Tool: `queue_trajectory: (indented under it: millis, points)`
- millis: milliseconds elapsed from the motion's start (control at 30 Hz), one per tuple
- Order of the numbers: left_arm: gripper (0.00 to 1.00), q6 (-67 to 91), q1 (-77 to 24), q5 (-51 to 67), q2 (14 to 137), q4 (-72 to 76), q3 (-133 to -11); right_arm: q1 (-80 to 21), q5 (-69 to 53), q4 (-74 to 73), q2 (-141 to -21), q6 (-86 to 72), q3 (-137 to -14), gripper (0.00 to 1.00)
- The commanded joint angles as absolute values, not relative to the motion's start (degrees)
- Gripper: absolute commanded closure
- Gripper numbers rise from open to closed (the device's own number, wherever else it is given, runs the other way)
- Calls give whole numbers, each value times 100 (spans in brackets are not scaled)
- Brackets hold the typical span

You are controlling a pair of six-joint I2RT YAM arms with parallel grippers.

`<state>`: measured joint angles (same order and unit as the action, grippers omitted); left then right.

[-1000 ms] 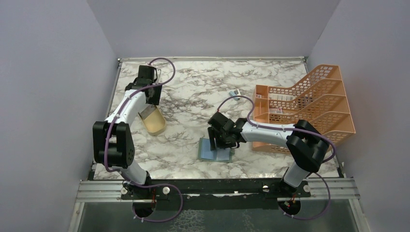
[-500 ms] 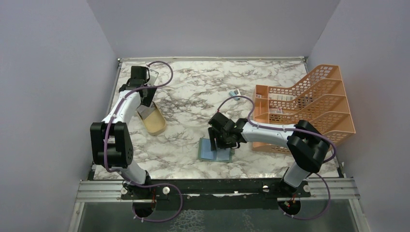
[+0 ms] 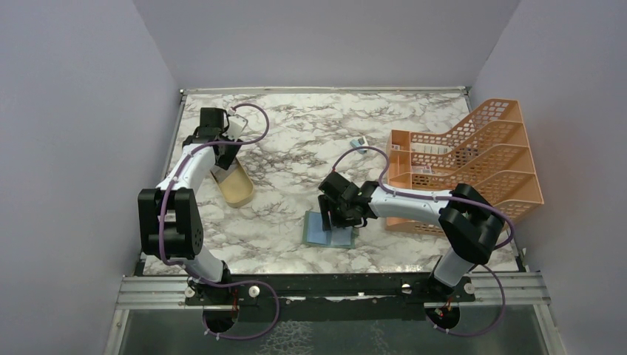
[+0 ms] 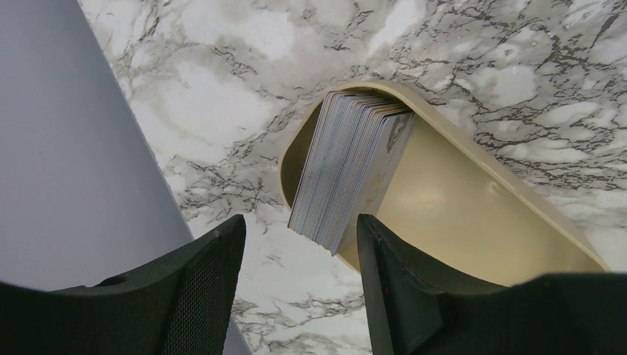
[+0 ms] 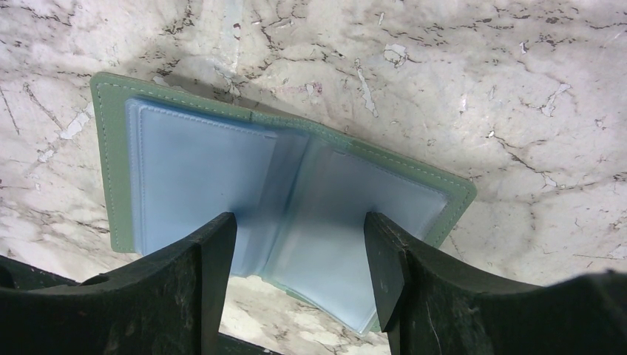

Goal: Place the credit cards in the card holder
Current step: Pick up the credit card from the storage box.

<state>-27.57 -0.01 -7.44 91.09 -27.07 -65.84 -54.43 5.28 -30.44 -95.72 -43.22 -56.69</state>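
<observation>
Marble-patterned worktop (image 3: pixel 296 148) seen from above, with two robot arms reaching in from the near edge.

At the left, the left arm bends over a tan oval dish (image 4: pixel 473 214) near the side wall. The credit cards (image 4: pixel 347 170) stand on edge as one tight stack at the end of the dish, leaning against its rim, their thin pale edges fanned slightly. The left claw (image 4: pixel 299 222) hovers above them, released. Its two dark fingers are spread wider than the stack and nothing is between them.

In the middle, the card holder (image 5: pixel 200 170) lies opened flat on the worktop, green cover down, pale blue pockets facing up. The right claw (image 5: pixel 299 222) sits low over it, also released, with one finger on each side of the centre fold. Whether the tips press on the pockets cannot be told. No card is in the holder yet.

At the right stands an orange mesh file rack (image 3: pixel 473 155), with a small blue-and-white gadget (image 3: pixel 359 143) just beside its far corner.

Likely trouble from here:
- The cards are packed close, so closing on them could pinch several at once rather than one.
- A finger landing on top of the leaning stack could knock it flat into the dish or push the light dish along the smooth worktop.
- A thin card held by its edges may twist or slip on the way across.
- If the right claw lifts away, the holder may fold partly shut or slide, leaving the narrow pocket mouths hard to reach.
</observation>
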Motion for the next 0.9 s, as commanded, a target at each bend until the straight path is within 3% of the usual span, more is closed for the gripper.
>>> queue_trajectory:
  millis: [0,367,867]
  points:
    - [41,-3022,-1,-407,9002,-2447,-6544,-5488,523,-3239,-9656,-4263,-5634,35]
    - [43,-3207,-9,120,9063,-2447,-6380,-5486,514,-3214,-9655,-4281,-5601,35]
    - [49,-3353,-66,-237,9259,-2047,-6181,-5489,526,-3188,-9610,-4267,-5585,35]
